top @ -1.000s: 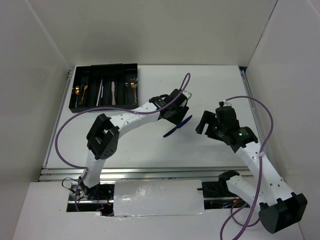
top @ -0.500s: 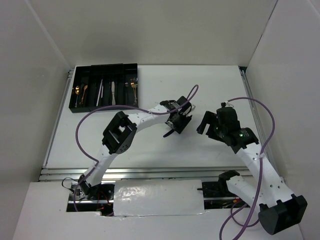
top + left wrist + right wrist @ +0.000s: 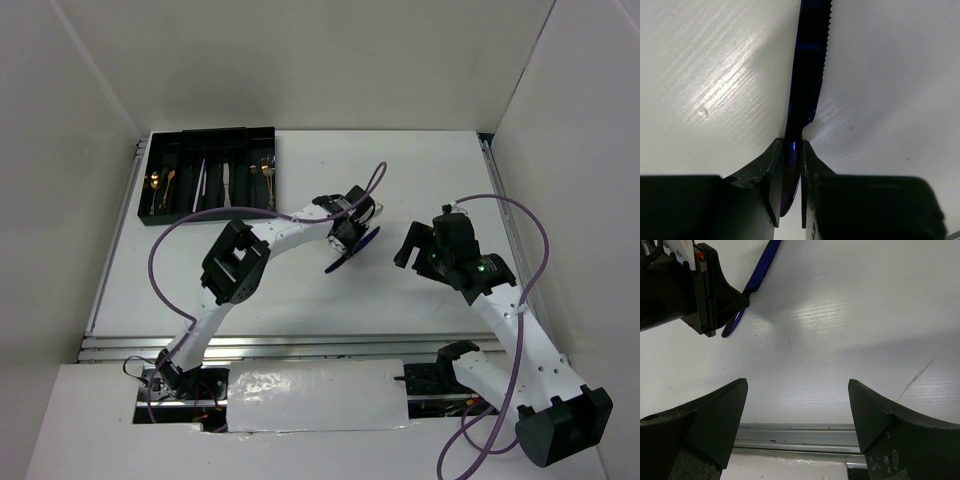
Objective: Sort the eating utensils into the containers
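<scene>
Sorting looks nearly done, by my reading. Top view: several utensils [image 3: 262, 175] lie in tray [image 3: 205, 217] slots, upper left; knife [image 3: 347, 260] mid-frame, well apart from tray. Left wrist: left gripper [image 3: 789, 172] clenched on knife handle. Right wrist: right gripper [image 3: 797, 385] spread wide, empty. Remaining: knife into a slot.

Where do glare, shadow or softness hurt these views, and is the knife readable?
Left wrist: glare patch on the table beside the knife, whose serrations read sharp; the left fingers are dark and soft. Right wrist: milder sheen mid-table, right fingers underexposed. Top external: even light, tray slots murky.
</scene>
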Tool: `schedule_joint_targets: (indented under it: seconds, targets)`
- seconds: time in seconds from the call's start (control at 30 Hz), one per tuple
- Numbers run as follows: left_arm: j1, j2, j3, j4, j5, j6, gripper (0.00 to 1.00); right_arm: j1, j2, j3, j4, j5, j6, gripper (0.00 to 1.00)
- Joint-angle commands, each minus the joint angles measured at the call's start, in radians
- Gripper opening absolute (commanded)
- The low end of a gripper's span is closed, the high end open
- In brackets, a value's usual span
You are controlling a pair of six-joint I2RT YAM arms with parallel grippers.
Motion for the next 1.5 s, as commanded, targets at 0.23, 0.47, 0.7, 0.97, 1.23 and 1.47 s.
schedule_joint_targets:
  seconds: [0.23,0.47,0.7,0.97,1.23,1.47]
  targets:
    - [0.067,-0.081,-0.028,-0.045,0.048,0.003,0.00,-0.017,0.002,0.005,0.017,0.005,-0.017,0.89]
    - [0.098,-0.187,-0.059,-0.035,0.089,-0.006,0.00,-0.017,0.025,0.009,0.031,-0.004,-0.015,0.89]
    - [0.188,-0.325,-0.093,-0.052,0.130,-0.014,0.00,-0.017,0.030,0.037,0.040,-0.006,-0.011,0.90]
    - [0.403,-0.450,-0.065,-0.143,0.112,-0.061,0.00,-0.017,0.027,0.055,0.029,-0.003,-0.014,0.89]
    - [0.636,-0.424,-0.063,-0.140,-0.014,-0.115,0.00,-0.020,0.050,0.052,0.035,-0.021,-0.014,0.89]
    - [0.730,-0.260,0.047,-0.075,-0.015,-0.163,0.00,-0.017,0.085,0.067,0.037,-0.026,-0.001,0.89]
